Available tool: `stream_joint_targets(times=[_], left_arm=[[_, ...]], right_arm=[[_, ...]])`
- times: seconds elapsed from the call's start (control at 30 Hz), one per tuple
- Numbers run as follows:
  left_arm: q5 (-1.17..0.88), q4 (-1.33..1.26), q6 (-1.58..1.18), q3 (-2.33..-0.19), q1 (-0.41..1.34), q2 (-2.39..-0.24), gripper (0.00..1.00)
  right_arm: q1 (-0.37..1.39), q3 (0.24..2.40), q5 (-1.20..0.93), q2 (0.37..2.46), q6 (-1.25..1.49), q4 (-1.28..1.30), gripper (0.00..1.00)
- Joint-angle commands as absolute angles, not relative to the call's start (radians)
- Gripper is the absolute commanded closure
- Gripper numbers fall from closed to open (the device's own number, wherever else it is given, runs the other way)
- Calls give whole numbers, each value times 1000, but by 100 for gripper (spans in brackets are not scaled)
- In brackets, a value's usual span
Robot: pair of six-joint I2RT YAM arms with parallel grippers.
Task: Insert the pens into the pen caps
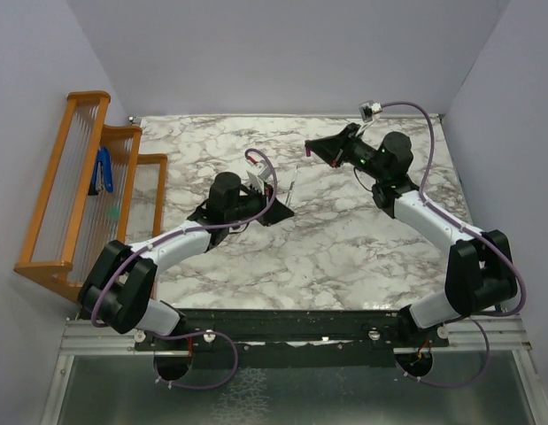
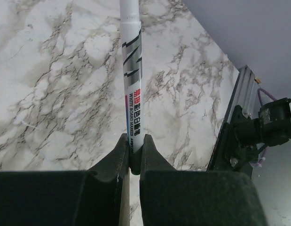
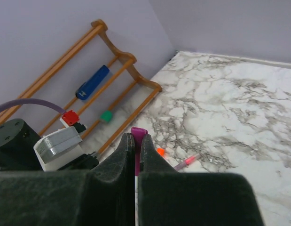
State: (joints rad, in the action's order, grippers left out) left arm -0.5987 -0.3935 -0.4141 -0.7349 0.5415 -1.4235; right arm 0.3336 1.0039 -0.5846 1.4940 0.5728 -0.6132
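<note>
White in the barrel, the pen [image 2: 132, 70] is pinched at 1 end by the left gripper [image 2: 134, 143], whose jaws are pressed onto it, and its long axis is pointed toward 1 o'clock in the overhead view. At 1 o'clock from the pen's free end, near but apart, the magenta cap [image 3: 138, 132] is held above the marble table [image 3: 239, 108], clamped between the narrowed jaws of the right gripper [image 3: 136, 143]. The cap's mouth is judged to need lining up with that axis. 1 orange cap [image 3: 160, 151] and 1 pink pen [image 3: 187, 162] are left lying near each other on the marble.

"WHITE BOARD MARKER" on pen [image 2: 132, 94]
</note>
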Motion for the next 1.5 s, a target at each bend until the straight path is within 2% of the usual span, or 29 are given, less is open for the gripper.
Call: stream_joint_targets(times=[0.0,0.83,1.47], left_arm=[[-632,-501,-431,-764,574,-1397,100],[-602,-515,-426,-800,594,-1392,100],[-600,-515,-419,-821,594,-1404,100]], right_arm=[[352,1026,-646,1496,659,-709,100],[364,1034,-652,1415,626,-614,100],[385,1037,-650,1443,630,-622,99]])
